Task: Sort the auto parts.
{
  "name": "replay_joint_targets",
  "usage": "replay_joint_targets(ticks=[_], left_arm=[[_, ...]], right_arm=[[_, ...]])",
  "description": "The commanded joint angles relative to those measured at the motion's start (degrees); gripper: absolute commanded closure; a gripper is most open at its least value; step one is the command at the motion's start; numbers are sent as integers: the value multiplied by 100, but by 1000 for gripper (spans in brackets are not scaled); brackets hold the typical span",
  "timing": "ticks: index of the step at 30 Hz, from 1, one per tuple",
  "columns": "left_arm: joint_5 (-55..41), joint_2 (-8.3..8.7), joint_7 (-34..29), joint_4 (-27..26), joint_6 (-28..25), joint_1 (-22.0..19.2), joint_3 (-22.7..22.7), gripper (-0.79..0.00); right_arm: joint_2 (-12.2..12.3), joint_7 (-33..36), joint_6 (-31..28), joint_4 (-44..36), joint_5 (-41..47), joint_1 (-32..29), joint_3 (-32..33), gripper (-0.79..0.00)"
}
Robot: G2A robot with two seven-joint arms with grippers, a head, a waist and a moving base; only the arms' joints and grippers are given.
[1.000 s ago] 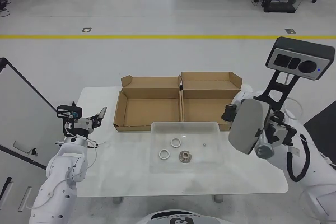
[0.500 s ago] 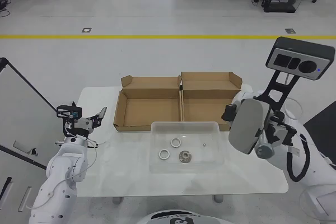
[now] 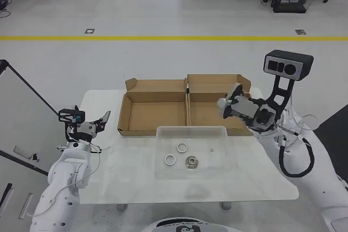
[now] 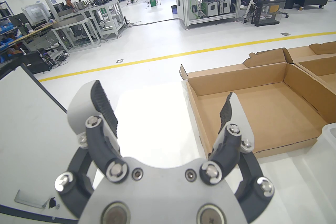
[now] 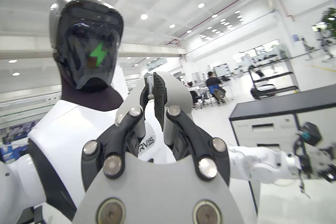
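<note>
Cardboard boxes (image 3: 153,116) are lying empty, the right gripper (image 5: 152,81) at 2 o'clock is clamping one bolt (image 5: 150,89), rings (image 3: 170,159) are waiting unsorted.

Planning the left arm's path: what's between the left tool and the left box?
Just bare table, per the top view, between the open left tool and the left box.

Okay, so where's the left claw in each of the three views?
Top view: left claw, open, above the table's left edge, beside the grey cabinet.
Left wrist view: close up in the foreground, the cabinet alongside.
Right wrist view: small and blurred at the far arm's end, next to the cabinet.
Shared landmark: the grey cabinet.
</note>
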Motion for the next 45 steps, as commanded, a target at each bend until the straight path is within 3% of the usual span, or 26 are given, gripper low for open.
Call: replay_joint_targets(ticks=[1,6,15,21,33,45], left_arm=[[0,0,0,0,0,0,0,-785],[0,0,0,0,0,0,0,-785],[0,0,0,0,0,0,0,-785],[0,0,0,0,0,0,0,-785],[0,0,0,0,0,0,0,-785],[0,0,0,0,0,0,0,-785]], right_arm=[[35,-162,286,-13,-270,-222,286,0],[83,-250,615,99,-155,-584,815,0],[163,724,1339,802,308,-548,1529,0],[203,1202,1867,1354,-93,-396,1734,0],[253,1410,2633,1936,-2126,154,1603,0],[260,2036,3204,2274,-4321,1006,854,0]])
